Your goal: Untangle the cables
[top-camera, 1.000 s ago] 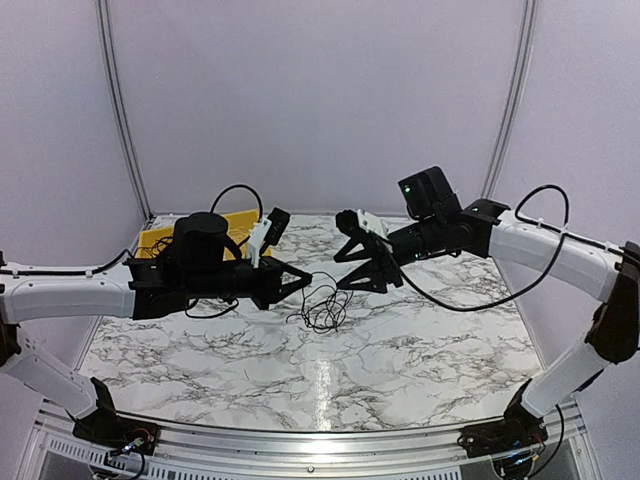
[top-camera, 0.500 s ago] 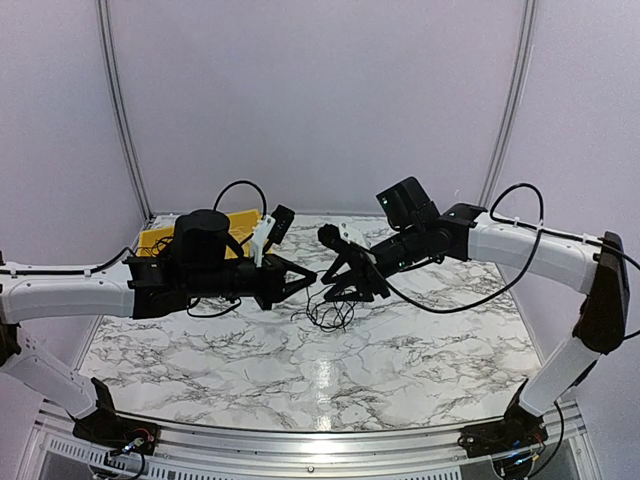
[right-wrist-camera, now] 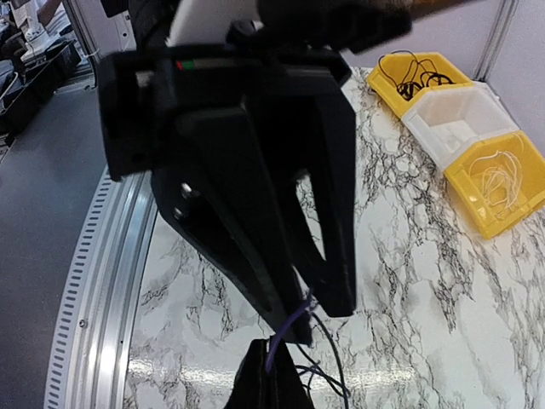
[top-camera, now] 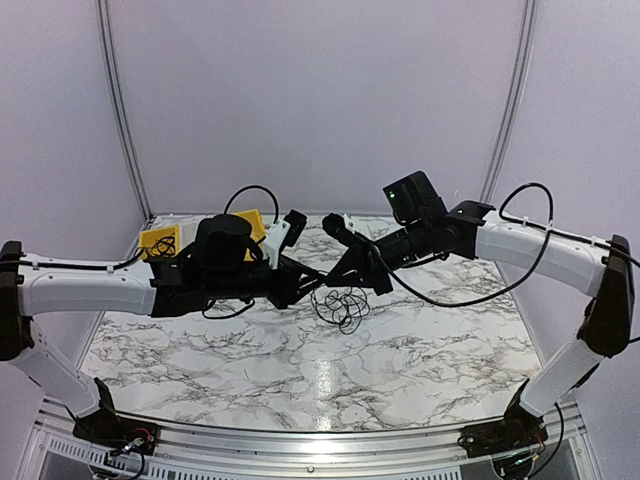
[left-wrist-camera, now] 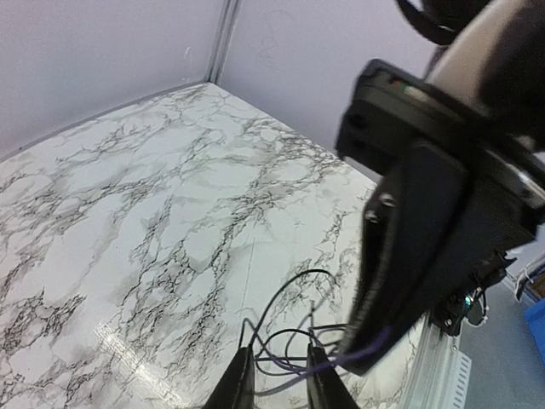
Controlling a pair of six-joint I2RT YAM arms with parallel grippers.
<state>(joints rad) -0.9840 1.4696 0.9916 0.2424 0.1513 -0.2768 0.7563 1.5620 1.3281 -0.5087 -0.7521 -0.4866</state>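
Note:
The cables (top-camera: 345, 305) are a small tangle of thin dark loops hanging just above the marble table (top-camera: 420, 350), where my two grippers meet. My right gripper (top-camera: 336, 284) is shut on a purplish strand (right-wrist-camera: 290, 328) that runs up from its closed tips (right-wrist-camera: 274, 375). My left gripper (top-camera: 312, 277) faces it tip to tip, its jaws a little apart. In the left wrist view, black and purplish loops (left-wrist-camera: 289, 285) pass between and over the left fingers (left-wrist-camera: 241, 385), with nothing pinched. The right gripper's black body (left-wrist-camera: 409, 256) fills the right of that view.
Two yellow bins (right-wrist-camera: 426, 77) (right-wrist-camera: 502, 179) and a white bin (right-wrist-camera: 451, 119) between them sit at the table's far left corner, with coiled wires in the yellow ones. They show behind the left arm from above as a yellow bin (top-camera: 160, 240). A metal rail (top-camera: 320, 440) borders the near edge.
My right gripper came in from the right and closed on a strand. The left jaws parted. The tangle has shifted slightly right and hangs off the table.

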